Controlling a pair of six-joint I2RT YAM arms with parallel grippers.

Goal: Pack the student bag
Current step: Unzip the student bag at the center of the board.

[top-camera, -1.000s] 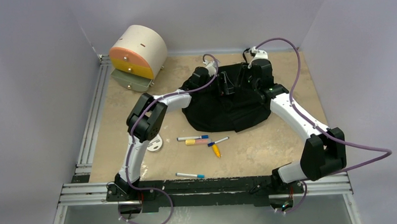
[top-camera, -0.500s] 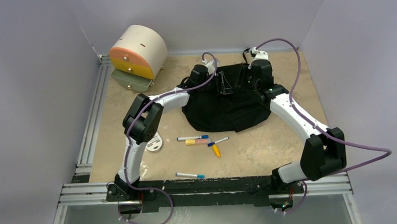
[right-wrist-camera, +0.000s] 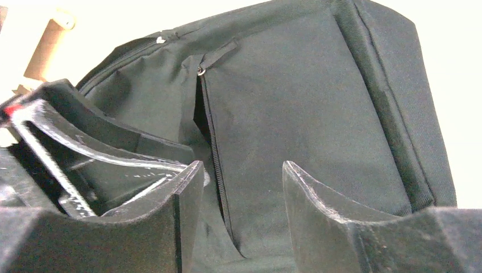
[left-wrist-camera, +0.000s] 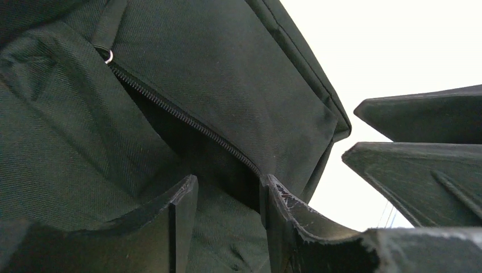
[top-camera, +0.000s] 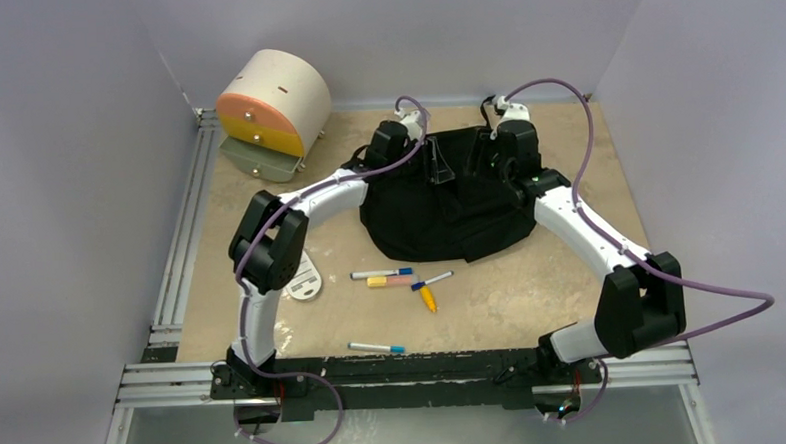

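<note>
- The student bag (top-camera: 443, 205) lies flat on the tan table (top-camera: 532, 286), toward the far side and a little right of the middle, with both arms reaching over its far edge.
- The left gripper (left-wrist-camera: 230, 187) sits at the bag's far left corner. Its fingers stand partly apart with black fabric in the gap, and I cannot tell whether they pinch it.
- In the left wrist view a zipper (left-wrist-camera: 182, 116) runs diagonally down to that gap, parted along a dark slit, with its metal pull ring (left-wrist-camera: 108, 55) at the upper end.
- The right gripper (right-wrist-camera: 241, 168) hovers at the bag's far right, released. Its fingers are about half open over the fabric, and the zipper line passes between them.
- A cream-and-orange drawer box (top-camera: 274, 102) stands in the far left corner, well apart from the bag.
- Near the bag's near edge lie a blue-capped marker (top-camera: 381, 274), a yellow-and-pink highlighter (top-camera: 390, 280), a slim pen (top-camera: 432, 280) and a small yellow piece (top-camera: 427, 300).
- Another pen (top-camera: 376, 348) lies nearer the arm bases.
- A white oblong item rests beside the left arm's elbow.
</note>
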